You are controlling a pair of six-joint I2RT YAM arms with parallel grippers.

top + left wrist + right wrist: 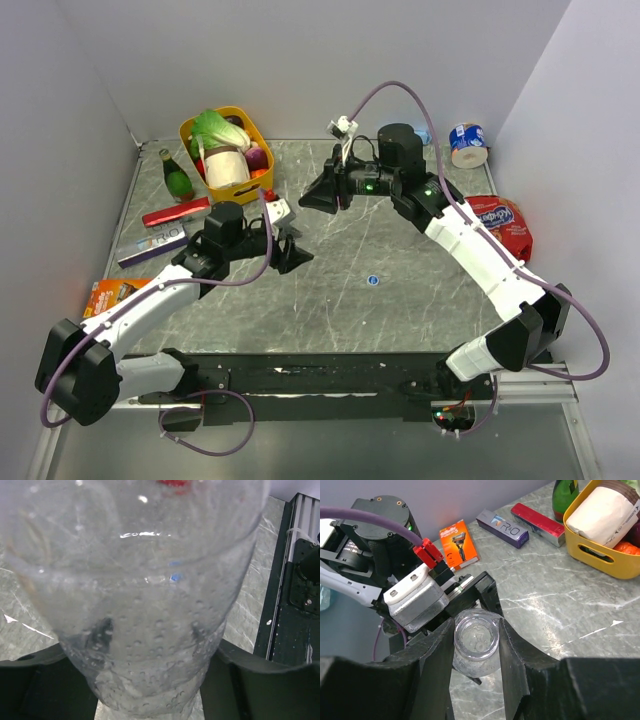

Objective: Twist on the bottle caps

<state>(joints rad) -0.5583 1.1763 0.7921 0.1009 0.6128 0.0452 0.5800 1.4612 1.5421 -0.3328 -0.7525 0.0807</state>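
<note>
A clear bottle with an open, uncapped mouth sits between the fingers of my right gripper, which touch its neck on both sides. My left gripper is closing on the same bottle's body, which fills the left wrist view. In the top view the left gripper and right gripper meet left of the table's middle, and the bottle hardly shows there. One blue cap lies on the table to their right and shows through the bottle. The other clear bottles and caps are out of view.
A yellow basket of food stands at the back left, with a green bottle, a red box, a purple box and an orange razor pack near it. A paper roll and a red bag lie at the right.
</note>
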